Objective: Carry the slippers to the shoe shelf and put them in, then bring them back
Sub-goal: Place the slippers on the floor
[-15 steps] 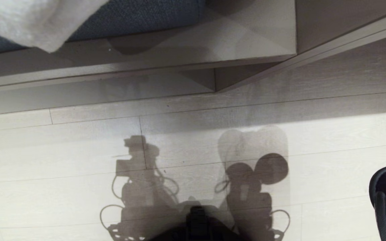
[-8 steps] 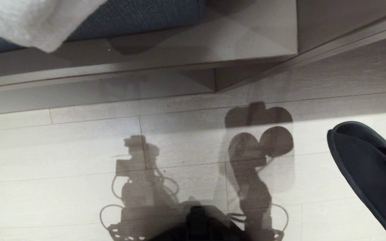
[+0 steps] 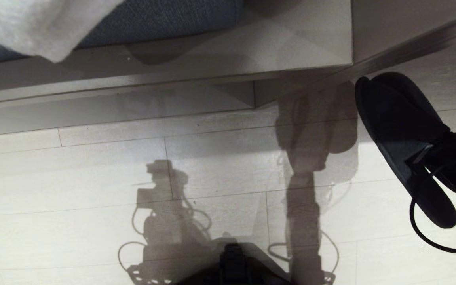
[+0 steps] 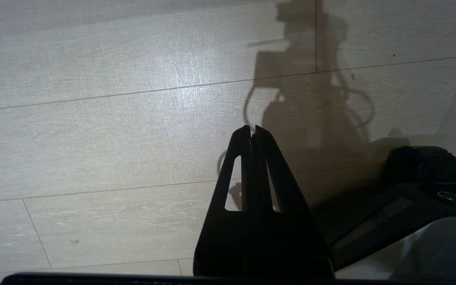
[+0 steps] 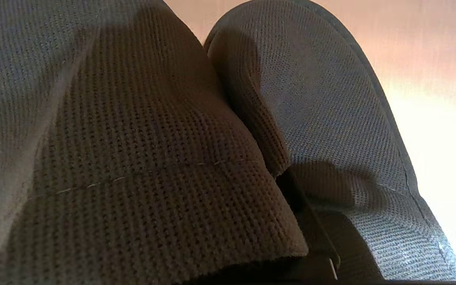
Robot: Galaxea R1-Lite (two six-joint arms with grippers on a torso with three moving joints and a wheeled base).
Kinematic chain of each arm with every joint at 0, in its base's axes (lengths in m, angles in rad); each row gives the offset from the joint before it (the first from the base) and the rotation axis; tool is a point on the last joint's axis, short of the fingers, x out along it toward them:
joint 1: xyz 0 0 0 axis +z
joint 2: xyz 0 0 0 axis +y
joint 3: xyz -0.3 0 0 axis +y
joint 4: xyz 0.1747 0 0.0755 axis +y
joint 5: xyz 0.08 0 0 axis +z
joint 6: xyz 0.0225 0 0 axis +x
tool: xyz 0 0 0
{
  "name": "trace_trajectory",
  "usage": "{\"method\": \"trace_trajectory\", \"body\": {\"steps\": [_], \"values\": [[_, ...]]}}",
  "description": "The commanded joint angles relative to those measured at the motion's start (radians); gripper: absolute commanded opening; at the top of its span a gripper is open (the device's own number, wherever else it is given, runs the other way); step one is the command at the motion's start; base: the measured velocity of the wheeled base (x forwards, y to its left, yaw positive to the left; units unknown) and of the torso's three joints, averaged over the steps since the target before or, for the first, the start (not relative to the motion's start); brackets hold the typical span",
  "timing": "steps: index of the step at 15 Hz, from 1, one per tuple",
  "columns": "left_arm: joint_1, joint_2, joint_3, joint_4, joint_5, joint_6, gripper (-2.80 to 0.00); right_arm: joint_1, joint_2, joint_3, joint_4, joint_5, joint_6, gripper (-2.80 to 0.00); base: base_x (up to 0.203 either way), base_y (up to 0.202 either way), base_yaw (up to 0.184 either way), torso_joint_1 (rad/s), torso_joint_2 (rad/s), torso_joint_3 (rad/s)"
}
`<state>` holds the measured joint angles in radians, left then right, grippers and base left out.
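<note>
My right gripper (image 3: pixel 426 156) is shut on the slippers (image 3: pixel 394 118), a dark grey pair held in the air at the right of the head view, toes pointing toward the beige-grey unit. In the right wrist view the knit band of one slipper (image 5: pixel 133 138) fills the picture, and the knit top of the other (image 5: pixel 323 118) lies beside it. The slippers hide most of the right gripper's fingers. My left gripper (image 4: pixel 252 128) hangs shut and empty over the pale plank floor. I cannot make out the shoe shelf in these views.
A beige-grey laminate unit (image 3: pixel 212 67) runs across the far side, with a blue cushion (image 3: pixel 164 19) and a white cloth (image 3: pixel 34 23) on it. Its corner juts out near the slippers. The pale plank floor (image 3: pixel 93 174) carries my arms' shadows. A black cable (image 3: pixel 430 237) loops below the right arm.
The right arm has swung the slippers down and forward, from the lower right edge of the head view to near the unit's corner. Its shadow moved the same way. The left arm stayed still.
</note>
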<state>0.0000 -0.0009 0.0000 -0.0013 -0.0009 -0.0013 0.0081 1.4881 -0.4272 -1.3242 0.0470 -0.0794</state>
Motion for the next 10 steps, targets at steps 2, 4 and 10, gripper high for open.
{"method": "trace_trajectory", "body": {"steps": [2, 4, 10], "values": [[0.000, 0.001, 0.000, 0.000, 0.001, 0.000, -2.80, 0.004, 0.219, -0.047, -0.174, 0.021, 0.005, -2.80, 0.000, 0.000, 0.000, 0.000, 0.00, 0.000], [0.000, 0.001, 0.000, 0.000, -0.001, 0.000, -2.80, 0.009, 0.281, -0.058, -0.203, 0.048, 0.010, -2.80, 0.000, 0.000, 0.000, 0.000, 0.00, 0.000], [0.000, 0.001, 0.000, 0.000, -0.001, 0.000, -2.80, -0.030, 0.403, -0.225, -0.206, 0.030, 0.007, -2.80, 0.000, 0.000, 0.000, 0.000, 0.00, 0.000]]}}
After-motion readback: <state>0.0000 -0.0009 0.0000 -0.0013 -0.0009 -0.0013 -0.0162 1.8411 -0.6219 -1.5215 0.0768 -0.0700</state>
